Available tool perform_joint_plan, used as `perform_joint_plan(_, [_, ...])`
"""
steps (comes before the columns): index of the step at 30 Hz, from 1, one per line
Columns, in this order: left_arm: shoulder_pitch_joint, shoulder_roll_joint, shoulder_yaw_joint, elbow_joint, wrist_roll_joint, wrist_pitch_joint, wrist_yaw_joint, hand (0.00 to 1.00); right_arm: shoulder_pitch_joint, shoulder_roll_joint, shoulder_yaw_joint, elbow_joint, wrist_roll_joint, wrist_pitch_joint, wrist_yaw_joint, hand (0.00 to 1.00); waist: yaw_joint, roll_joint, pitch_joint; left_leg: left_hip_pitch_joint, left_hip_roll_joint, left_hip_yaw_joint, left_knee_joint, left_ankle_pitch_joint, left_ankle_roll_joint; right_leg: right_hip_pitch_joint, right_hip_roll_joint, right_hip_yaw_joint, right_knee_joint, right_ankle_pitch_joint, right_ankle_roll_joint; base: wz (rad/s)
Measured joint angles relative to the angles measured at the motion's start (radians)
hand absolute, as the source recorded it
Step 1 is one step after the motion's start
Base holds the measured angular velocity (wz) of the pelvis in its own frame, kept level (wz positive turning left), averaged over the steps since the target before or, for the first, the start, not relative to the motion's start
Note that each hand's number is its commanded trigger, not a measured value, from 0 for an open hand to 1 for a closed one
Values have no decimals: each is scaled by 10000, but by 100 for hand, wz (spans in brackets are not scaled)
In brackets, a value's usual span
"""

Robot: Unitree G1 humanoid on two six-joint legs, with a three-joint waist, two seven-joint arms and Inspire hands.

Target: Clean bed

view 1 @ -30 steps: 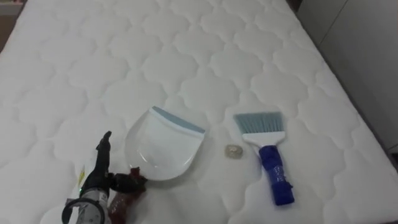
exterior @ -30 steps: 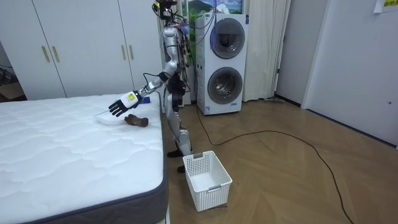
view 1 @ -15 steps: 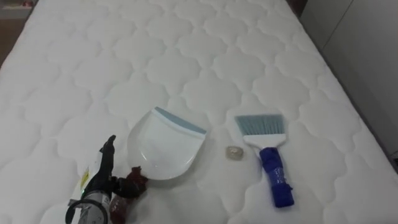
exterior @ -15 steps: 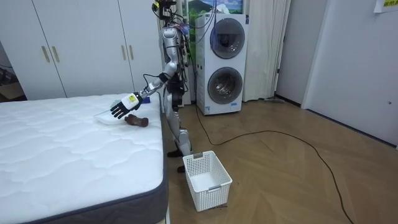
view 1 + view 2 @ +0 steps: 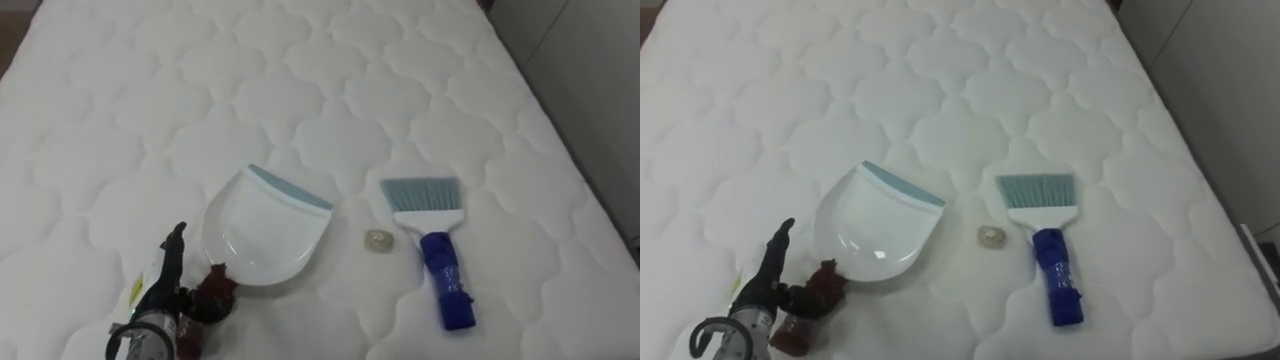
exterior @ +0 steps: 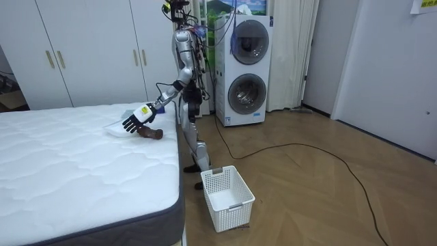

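Three things lie on the white quilted mattress (image 5: 330,90) in the left eye view: a white dustpan (image 5: 262,232), a scrap of litter (image 5: 376,241) just right of it, and a blue-handled brush (image 5: 435,250) further right, bristles pointing away from the robot. The robot's left hand (image 5: 163,295) is at lower left, just beside the pan's dark red handle (image 5: 212,292), fingers loose, grasping nothing.

Room view: robot stands at the bed's side, arm out, fingers spread above the handle. White basket (image 6: 235,205) on the floor by its feet.

Right eye view: scrap sits apart from both pan and brush.
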Motion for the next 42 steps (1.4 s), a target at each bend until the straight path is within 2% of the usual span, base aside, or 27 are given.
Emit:
perform_joint_plan(5, [-137, -5, -1, 481, 2, 20, -1, 0, -71, -41, 289, 8, 379, 7, -26, 0, -1, -4, 10, -179, -4, 1, 25, 4, 7, -159, -20, -23, 41, 1, -1, 3])
perform_joint_plan(9, [-715, -5, -14, 1717, 217, 50, 0, 0, -219, -90, 395, 29, 417, 5, -3, 0, -46, 4, 27, -643, -16, -50, 288, 5, 8, -496, -87, -247, 76, 32, -26, 9])
perform_joint_plan(14, [-1029, -32, -192, 2591, 218, 42, 10, 0, -370, -184, 504, 118, 418, -84, 69, 0, -94, 104, 90, -834, -9, -52, 330, 5, 8, -610, -90, -307, 40, 30, -28, 6])
perform_joint_plan(17, [-1287, -45, -219, 3266, 202, 56, 1, 0, -573, -228, 846, 129, 416, -91, 91, 0, -98, 104, 90, -1131, -8, -45, 374, 6, 6, -947, -113, -310, 206, 18, -46, 0])
perform_joint_plan(25, [-1935, -162, -209, 3988, 217, 13, -6, 0, -1009, -198, 1280, 304, 411, -27, 95, 0, -59, -88, 141, -1707, -68, -38, 679, 6, 7, -1551, -242, -304, 638, -103, -81, 0])
perform_joint_plan(29, [-2245, -168, -205, 4105, 221, -33, 55, 0, -1216, -158, 1469, 369, 415, 12, 64, 0, -77, -183, 196, -2159, -94, -37, 949, 6, 8, -1989, -305, -290, 846, -91, -96, 2])
perform_joint_plan(35, [-3104, -311, -189, 5016, 433, -28, 494, 0, -1497, -93, 1563, 461, 422, 16, -65, 0, -103, -239, 237, -2744, -92, -25, 1368, 6, 8, -2502, -360, -314, 1147, -73, -161, 3])
perform_joint_plan(37, [-3341, -312, -185, 5213, 380, -23, 644, 0, -1564, -81, 1586, 462, 449, 19, -74, 0, -142, -269, 280, -2904, -102, -25, 1450, 7, 7, -2702, -391, -308, 1298, -85, -188, 0])
perform_joint_plan(39, [-3594, -299, -182, 5338, 344, -20, 891, 0, -1708, -46, 1725, 465, 484, 9, -158, 0, -223, -346, 369, -3258, -107, -17, 1770, 5, 6, -3009, -425, -282, 1454, -99, -218, 2])
perform_joint_plan(40, [-3651, -293, -172, 5346, 346, -20, 945, 0, -1740, -39, 1780, 464, 530, 9, -173, 0, -247, -361, 377, -3377, -108, -17, 1841, 5, 6, -3115, -432, -279, 1496, -99, -227, 6])
perform_joint_plan(41, [-3818, -278, -148, 5401, 362, -23, 1092, 32, -1864, -16, 1879, 478, 563, 4, -233, 0, -278, -392, 414, -3652, -106, -21, 2055, 2, 5, -3338, -443, -267, 1600, -97, -246, 4])
perform_joint_plan(42, [-4046, -279, -116, 5479, 379, -17, 1169, 73, -1970, 13, 1937, 514, 599, 8, -309, 0, -281, -398, 427, -3960, -90, -21, 2250, 2, 5, -3575, -440, -268, 1648, -44, -286, 0])
